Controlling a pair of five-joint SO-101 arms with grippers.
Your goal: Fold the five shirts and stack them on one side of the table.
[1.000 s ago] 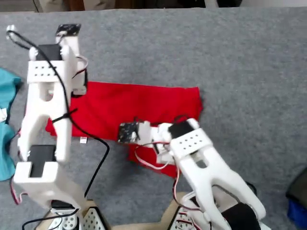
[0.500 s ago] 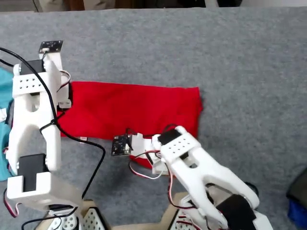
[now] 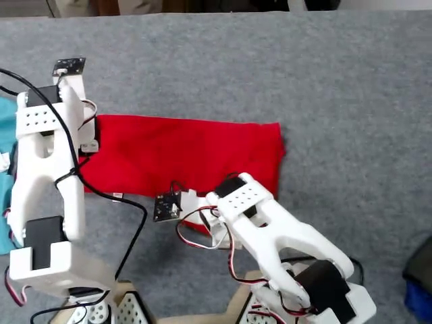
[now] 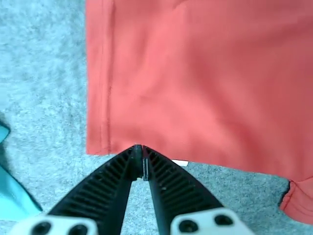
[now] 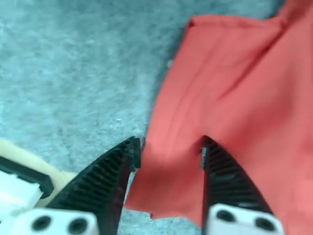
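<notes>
Now I am backing the wide right end effector (image 5: 168, 144) over the red shirt (image 5: 234, 73), readying a fold; left end effector (image 4: 138, 152) staying closed.

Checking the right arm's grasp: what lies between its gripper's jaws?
An edge of the red shirt lies between the right gripper's open jaws, in the right wrist view.

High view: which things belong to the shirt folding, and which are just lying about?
Job in hand:
red shirt on the grey table
teal shirt at the table's left edge
left arm, jaws shut at the red shirt's edge
right arm, jaws open over a corner of the red shirt

Lying about:
black and blue thing at the right edge; cannot tell what it is
</notes>
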